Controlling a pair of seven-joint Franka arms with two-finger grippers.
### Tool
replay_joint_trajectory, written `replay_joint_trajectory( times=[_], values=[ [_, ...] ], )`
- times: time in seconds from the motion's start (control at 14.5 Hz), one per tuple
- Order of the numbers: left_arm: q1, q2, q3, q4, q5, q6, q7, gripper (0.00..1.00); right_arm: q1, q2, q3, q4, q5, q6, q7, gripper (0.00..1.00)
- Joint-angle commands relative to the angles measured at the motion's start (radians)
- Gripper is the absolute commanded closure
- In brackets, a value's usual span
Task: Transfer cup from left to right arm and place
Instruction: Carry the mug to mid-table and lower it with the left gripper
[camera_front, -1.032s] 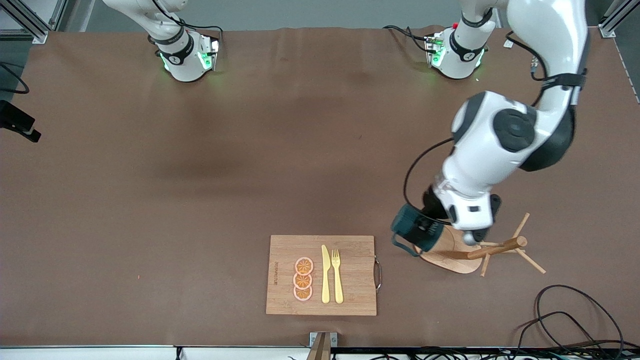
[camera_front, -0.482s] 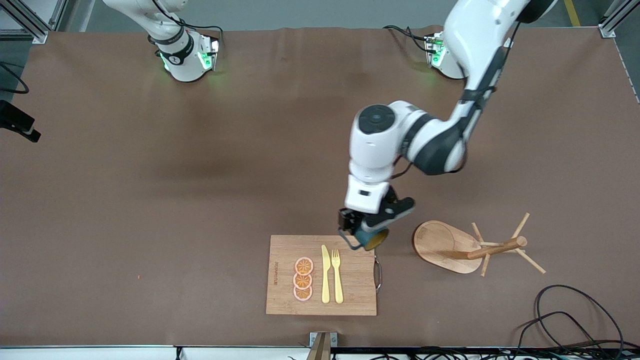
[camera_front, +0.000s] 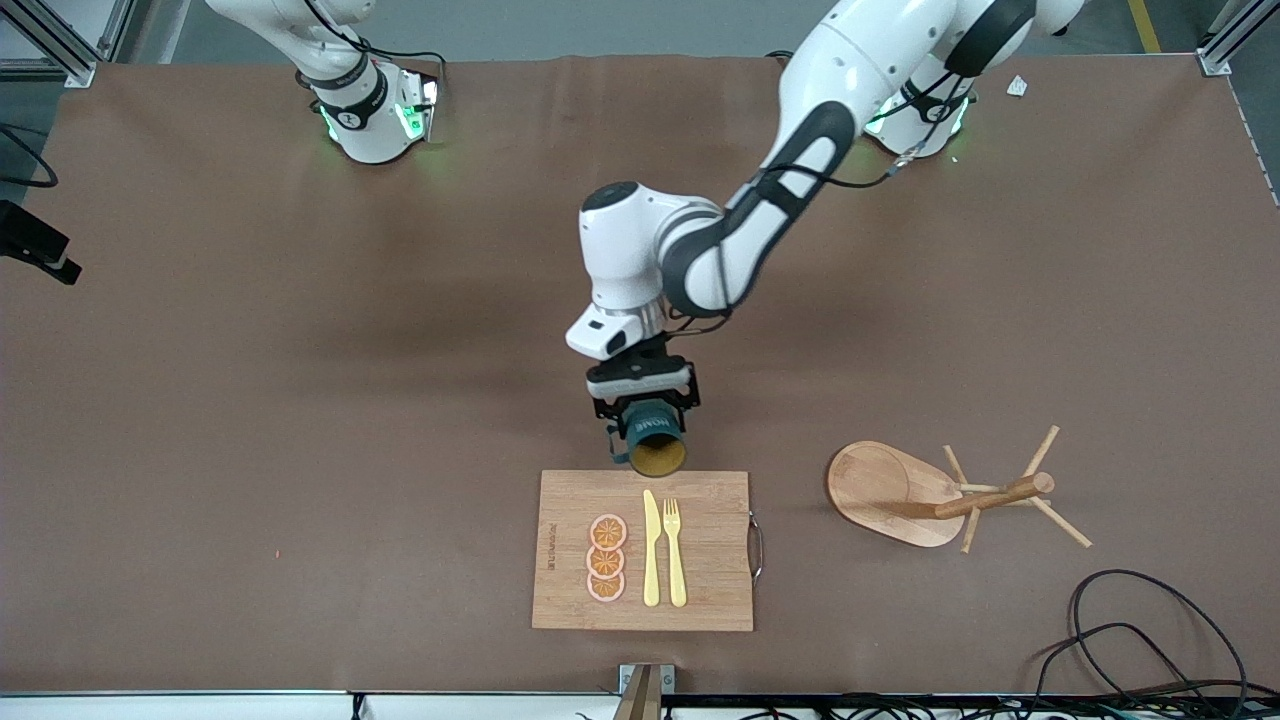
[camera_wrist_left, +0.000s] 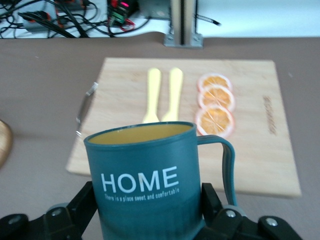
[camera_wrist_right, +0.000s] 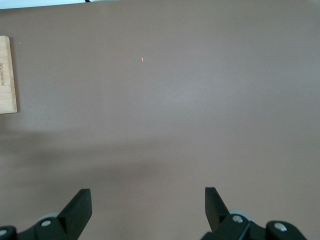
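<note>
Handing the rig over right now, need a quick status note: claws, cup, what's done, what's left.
Left claw: shut on the small dark teal ribbed "HOME" mug, held tipped on its side in the air just off the bamboo cutting board's edge that faces the robots; mustard-yellow inside faces the front camera.
Right claw: open, holding nothing, over bare brown table; that arm waits.
Board carries three orange slices, a yellow knife and a yellow fork. Wooden mug tree stands toward the left arm's end.
Done: cup picked up.
Left: handover to right claw, then placing.
</note>
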Motion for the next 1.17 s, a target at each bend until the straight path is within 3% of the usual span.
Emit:
replay_joint_trajectory(
  times=[0.0,0.14,0.48,0.76,0.96,1.03,1.1],
  values=[
    [-0.180,0.102,0.143,0.039,0.188,-0.007,-0.195,0.39,-0.027,-0.008,0.018,-0.003,0.002,0.001,-0.018,0.00],
    [-0.310,0.141,0.259,0.039,0.256,-0.010,-0.343,0.40,-0.029,-0.008,0.018,-0.003,0.002,0.001,-0.020,0.00],
    [-0.472,0.175,0.385,0.045,0.279,-0.038,-0.515,0.40,-0.029,-0.008,0.018,-0.004,0.002,0.001,-0.020,0.00],
    [-0.505,0.227,0.386,0.037,0.426,-0.093,-0.745,0.35,-0.029,-0.008,0.018,-0.003,0.002,0.001,-0.023,0.00],
    [-0.528,0.279,0.386,0.037,0.454,-0.133,-0.793,0.33,-0.029,-0.008,0.018,-0.003,0.002,0.001,-0.023,0.00],
    [-0.537,0.279,0.383,0.037,0.453,-0.136,-0.793,0.28,-0.029,-0.008,0.018,-0.003,0.002,0.001,-0.023,0.00],
    [-0.548,0.279,0.381,0.036,0.446,-0.136,-0.794,0.17,-0.029,-0.008,0.018,-0.003,0.002,0.001,-0.023,0.00]
  ],
)
